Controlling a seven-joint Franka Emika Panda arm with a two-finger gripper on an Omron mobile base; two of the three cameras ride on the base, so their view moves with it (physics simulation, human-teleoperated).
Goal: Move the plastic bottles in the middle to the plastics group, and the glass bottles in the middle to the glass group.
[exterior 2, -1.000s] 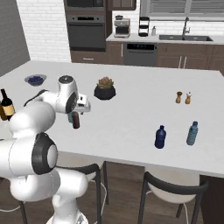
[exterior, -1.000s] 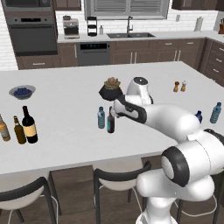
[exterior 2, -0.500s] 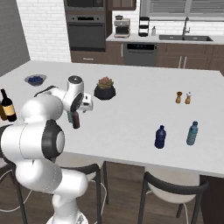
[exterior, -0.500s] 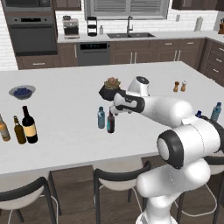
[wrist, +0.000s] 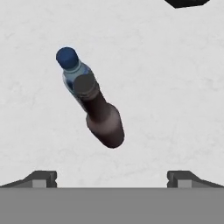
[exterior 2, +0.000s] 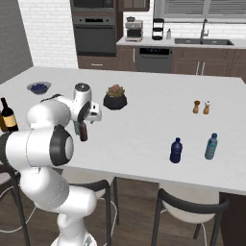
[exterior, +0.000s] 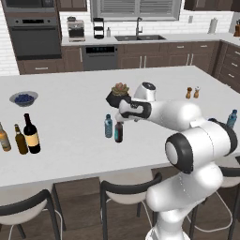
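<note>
The gripper (wrist: 112,177) hangs wide open and empty above the brown bottle (wrist: 103,116), which stands upright just below it on the counter (wrist: 175,87), the small blue bottle (wrist: 71,65) right beside it.

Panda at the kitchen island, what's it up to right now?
Sorting bottles. The gripper hangs open above the maroon-brown bottle, which stands beside the small light-blue bottle mid-counter; nothing is held. The wine bottle already stands with the amber bottle and slim brown bottle at the left end. The plastics pair, dark-blue bottle and light-blue one, waits at the right.
</note>
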